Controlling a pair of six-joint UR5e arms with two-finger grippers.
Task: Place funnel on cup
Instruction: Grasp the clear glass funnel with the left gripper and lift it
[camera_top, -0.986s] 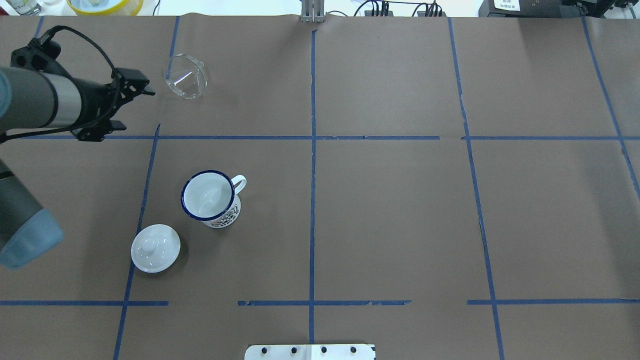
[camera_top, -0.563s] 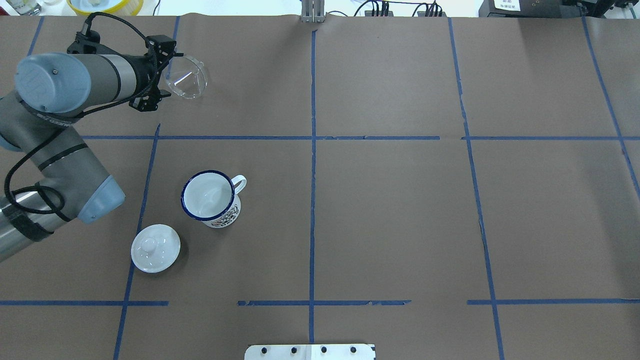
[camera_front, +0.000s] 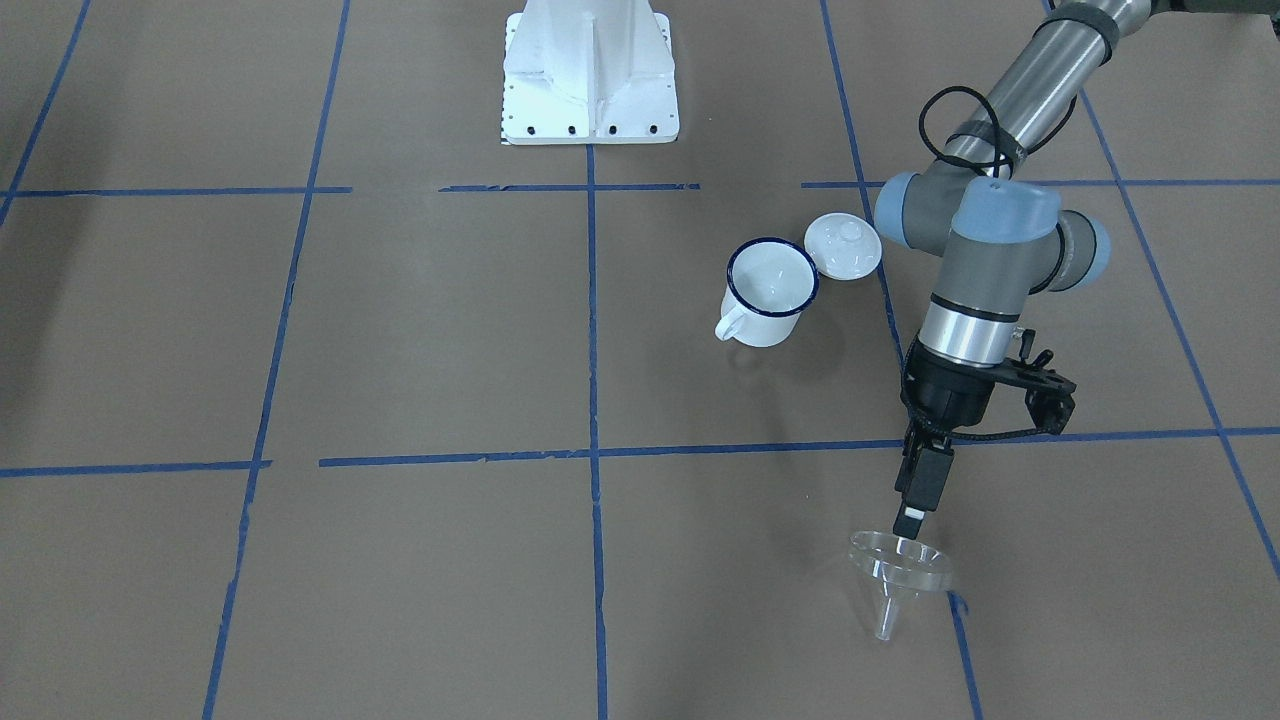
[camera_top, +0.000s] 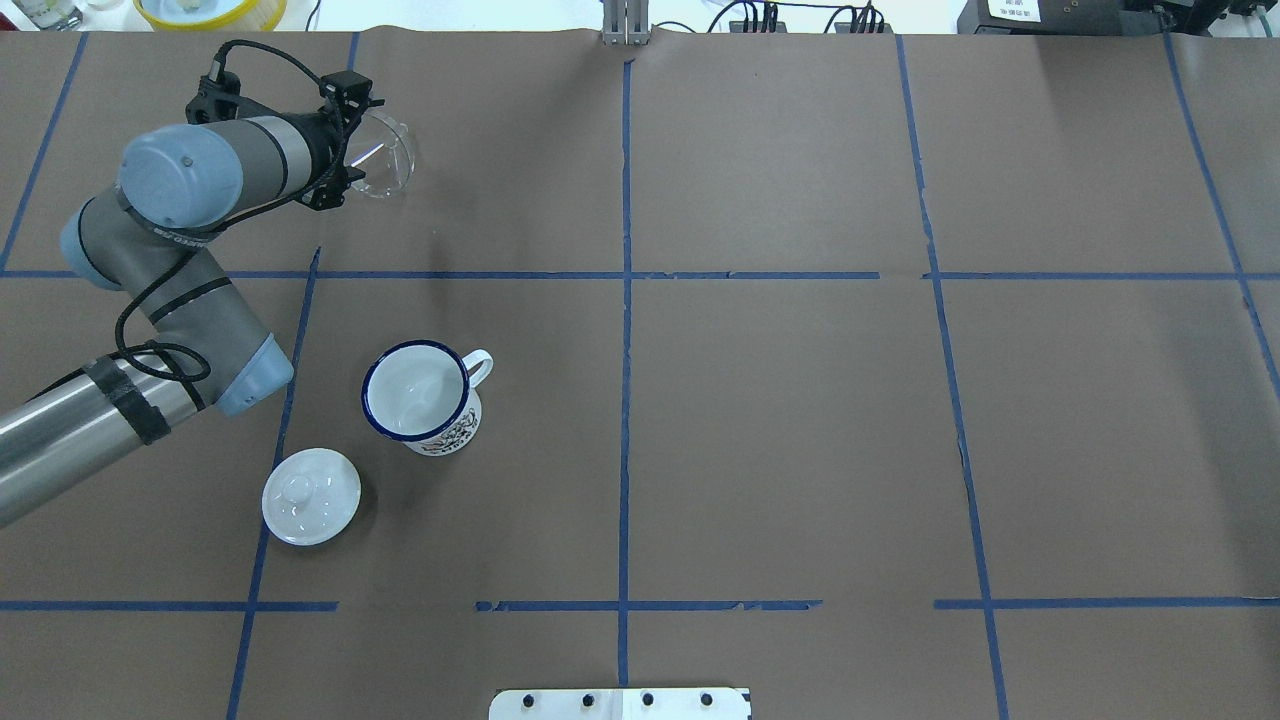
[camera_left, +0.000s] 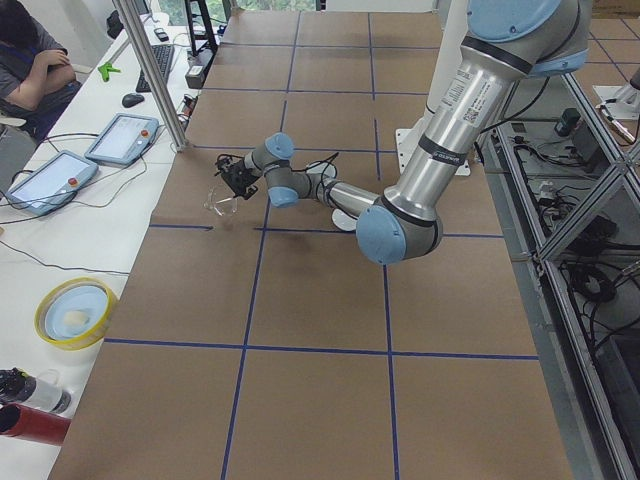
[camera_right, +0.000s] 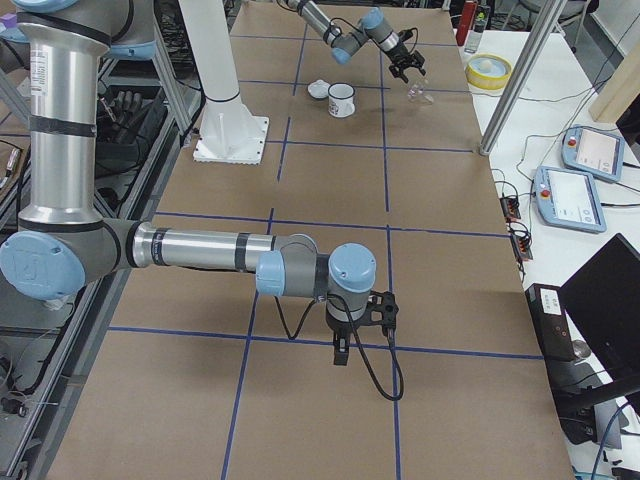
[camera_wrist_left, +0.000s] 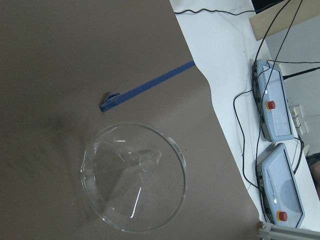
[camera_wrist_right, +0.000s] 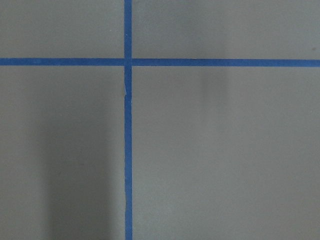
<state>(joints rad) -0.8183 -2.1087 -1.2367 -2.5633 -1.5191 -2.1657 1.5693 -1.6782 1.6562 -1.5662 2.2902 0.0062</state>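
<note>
From where I stood, the left gripper (camera_front: 910, 522) hung over the far left part of the brown paper table (camera_top: 800, 420). Its fingers slanted down, its jaws were spread wide and nothing was between them. The tips were still a little above and short of the small clear funnel (camera_top: 388, 158) with its wide cone and short spout. That funnel lay tipped on its side on the paper, unheld. Nearer the robot, across a blue tape line (camera_top: 480, 275), sat a round white domed lid (camera_top: 311, 497). Near it, not touching, the white enamel cup (camera_top: 418, 395) with a dark blue rim stood upright, well apart from the funnel. Far to the right, the right gripper (camera_right: 340, 350) hovered low over the paper. Its jaws were wide apart.
</note>
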